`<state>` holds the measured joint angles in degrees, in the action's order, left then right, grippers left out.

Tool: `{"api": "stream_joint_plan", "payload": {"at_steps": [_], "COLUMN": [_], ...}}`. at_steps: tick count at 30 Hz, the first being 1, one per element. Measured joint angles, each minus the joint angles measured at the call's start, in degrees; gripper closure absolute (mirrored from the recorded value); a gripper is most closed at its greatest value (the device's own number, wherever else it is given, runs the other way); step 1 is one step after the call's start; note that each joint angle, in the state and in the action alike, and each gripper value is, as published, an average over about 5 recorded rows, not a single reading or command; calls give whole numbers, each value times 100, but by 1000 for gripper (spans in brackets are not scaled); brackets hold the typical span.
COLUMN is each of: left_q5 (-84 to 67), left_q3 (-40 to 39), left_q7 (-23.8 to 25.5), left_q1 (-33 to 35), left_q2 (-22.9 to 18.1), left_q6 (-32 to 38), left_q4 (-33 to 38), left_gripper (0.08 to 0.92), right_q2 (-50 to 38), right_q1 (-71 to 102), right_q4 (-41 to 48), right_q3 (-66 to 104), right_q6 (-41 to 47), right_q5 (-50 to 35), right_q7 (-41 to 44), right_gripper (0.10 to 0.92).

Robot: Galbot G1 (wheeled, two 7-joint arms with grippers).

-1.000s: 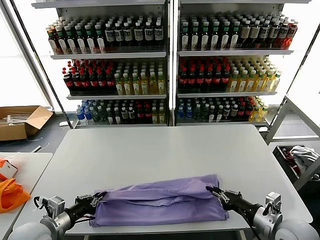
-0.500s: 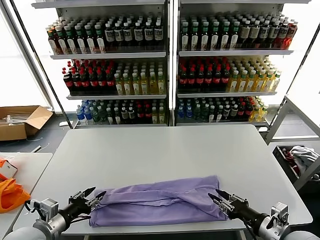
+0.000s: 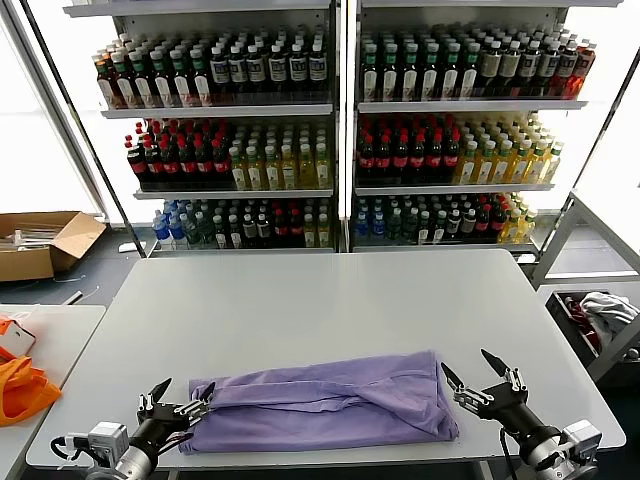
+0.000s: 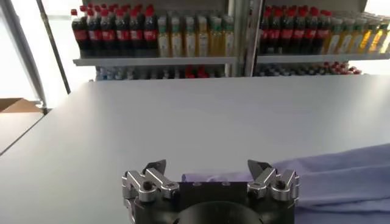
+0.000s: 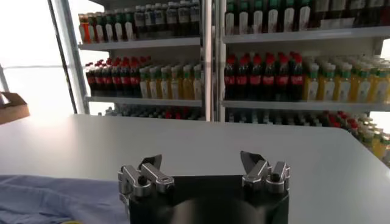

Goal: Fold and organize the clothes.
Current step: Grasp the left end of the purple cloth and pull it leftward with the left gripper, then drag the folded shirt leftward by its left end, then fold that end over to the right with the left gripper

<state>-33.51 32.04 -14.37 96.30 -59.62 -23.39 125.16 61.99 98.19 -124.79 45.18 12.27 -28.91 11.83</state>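
The lavender T-shirt (image 3: 325, 402), the clothes, lies folded into a long flat band near the table's front edge. My left gripper (image 3: 183, 390) stands open just off the band's left end, with nothing between its fingers. My right gripper (image 3: 468, 370) is open too, a little clear of the band's right end. In the left wrist view the shirt (image 4: 341, 176) lies beside the wide-apart jaws of the left gripper (image 4: 208, 167). The right wrist view shows the shirt (image 5: 55, 198) off to one side and the open right gripper (image 5: 202, 161) over bare table.
The grey table (image 3: 320, 300) stretches back toward shelves of bottles (image 3: 340, 130). An orange bag (image 3: 20, 385) lies on a side table at the left. A cardboard box (image 3: 40, 240) sits on the floor at the left. A bin with cloth (image 3: 600, 315) stands at the right.
Both grippers have let go of the shirt's ends, opened wide and moved a little apart. The shirt has settled flat on the table.
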Motion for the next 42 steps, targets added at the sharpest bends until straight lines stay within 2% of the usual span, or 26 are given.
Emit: {"api": "stream_joint_plan", "payload": {"at_steps": [5,8,19,31,37,42], "left_q5": [290,411,562,544,425,189], "left_q3": [-347,-508,-833,-866,-651,-95], "left_q7": [-472,-670,-992,-1042,-992,-808], "left_q1": [-22,-17,-43,-134,-245,-438], "left_q2": [-396,-572,-961,-1040,-928,-656], "left_q6": [151,214,452,560,535,511], "left_q4": [-154,-243,-438,-531,-516,-684], "left_gripper": [177,217,535,866,894,894], "right_q2": [96,126,195,179,153,104], "right_q1": [10,-5,-38,-29,-27,-10], "right_q4": [46,67,69,-7,-78,-149], "right_q3": [34,44,117,225,285,352], "right_q6": [-238,-323,-467,-496,-478,-451], "right_q5": [175,216,71,-198,-308,-408], "right_q7": [-67,-116,-221,-271,-301,-321], "right_gripper": [202,202,203,203,203,203]}}
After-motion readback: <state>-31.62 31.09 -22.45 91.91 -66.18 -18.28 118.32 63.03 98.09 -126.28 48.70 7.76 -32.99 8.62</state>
